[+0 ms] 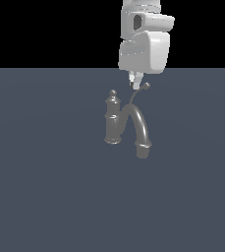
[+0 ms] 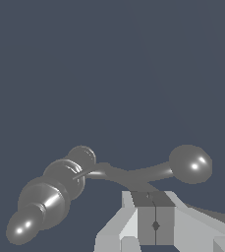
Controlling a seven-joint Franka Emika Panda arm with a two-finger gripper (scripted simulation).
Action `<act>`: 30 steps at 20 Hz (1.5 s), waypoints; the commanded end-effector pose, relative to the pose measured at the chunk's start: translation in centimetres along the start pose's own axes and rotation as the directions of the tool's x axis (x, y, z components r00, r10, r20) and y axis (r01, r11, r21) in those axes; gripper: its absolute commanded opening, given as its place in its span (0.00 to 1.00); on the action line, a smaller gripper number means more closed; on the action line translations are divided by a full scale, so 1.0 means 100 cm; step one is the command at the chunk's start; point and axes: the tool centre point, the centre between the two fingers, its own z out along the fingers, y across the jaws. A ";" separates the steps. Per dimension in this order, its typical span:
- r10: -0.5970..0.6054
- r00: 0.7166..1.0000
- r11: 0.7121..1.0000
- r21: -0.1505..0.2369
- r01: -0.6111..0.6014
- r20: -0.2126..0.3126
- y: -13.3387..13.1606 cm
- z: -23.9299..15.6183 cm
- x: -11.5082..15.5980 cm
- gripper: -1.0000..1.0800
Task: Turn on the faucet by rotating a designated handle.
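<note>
End effector pinched closed beside handle, contact unclear from exterior view.

No text, label, brand or number seems readable anywhere, though fine print would be lost at this resolution

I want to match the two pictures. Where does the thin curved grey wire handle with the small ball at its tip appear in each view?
Exterior view: the thin curved grey wire handle rises from behind the arched spout, its ball tip just right of the gripper's fingertips.
Wrist view: it runs across the lower middle, from the column to the big ball, just beyond the fingers.
Shared landmark: the ribbed upright column.
</note>
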 end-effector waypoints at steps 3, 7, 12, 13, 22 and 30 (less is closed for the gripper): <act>0.018 1.000 1.000 0.002 -0.018 -0.003 -0.006 0.000 0.020 0.00; 0.022 1.000 1.000 0.001 -0.022 -0.003 -0.013 0.001 0.030 0.00; 0.025 1.000 1.000 0.001 -0.025 -0.004 -0.021 0.001 0.042 0.00; 0.026 1.000 1.000 0.000 -0.026 -0.004 -0.023 0.001 0.044 0.00; 0.033 0.999 0.999 -0.001 -0.033 -0.005 -0.038 0.001 0.066 0.00; -0.006 1.000 1.000 0.003 0.006 0.008 -0.060 0.000 0.049 0.00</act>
